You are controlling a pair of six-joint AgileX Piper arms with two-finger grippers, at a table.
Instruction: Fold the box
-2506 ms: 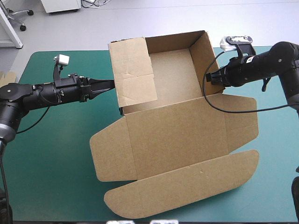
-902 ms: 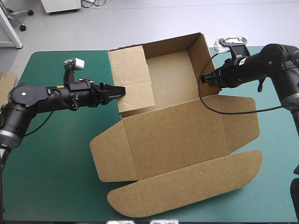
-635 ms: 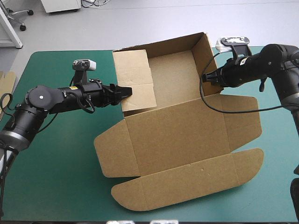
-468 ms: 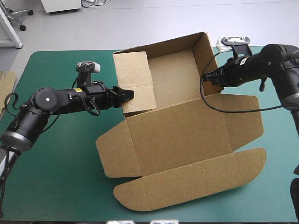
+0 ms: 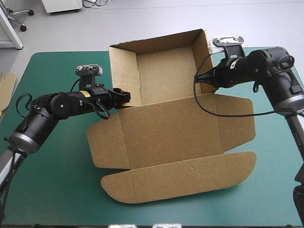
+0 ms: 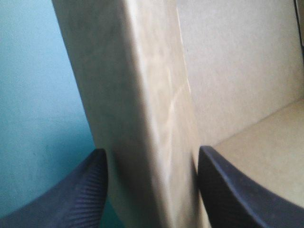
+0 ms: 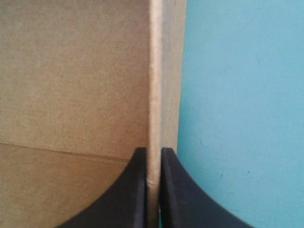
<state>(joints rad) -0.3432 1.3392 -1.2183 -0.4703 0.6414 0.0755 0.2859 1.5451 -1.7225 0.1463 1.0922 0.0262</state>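
Two black arms reached in low over the table with its teal-green cover, one from each side, each bent at the elbow with its forearm pointing inward at the brown cardboard box. The box sat at the middle of the table, toward the far edge, as an open tray with its walls raised. Its wide lid and rounded flaps lay flat toward the near edge. The left gripper met the near end of the tray's left wall, and the right gripper met the near end of the right wall.

The high view gave the whole layout but not the grips. In the left wrist view the black jaws stood apart, one outside and one inside the thick, doubled left wall, which filled the gap between them; whether they pressed it was hard to make out. In the right wrist view the jaws were all but closed, pinching the edge of the right wall.

Both wrist views cut off the rest of the box. A strip of further brown board showed at the table's left edge, mostly out of frame
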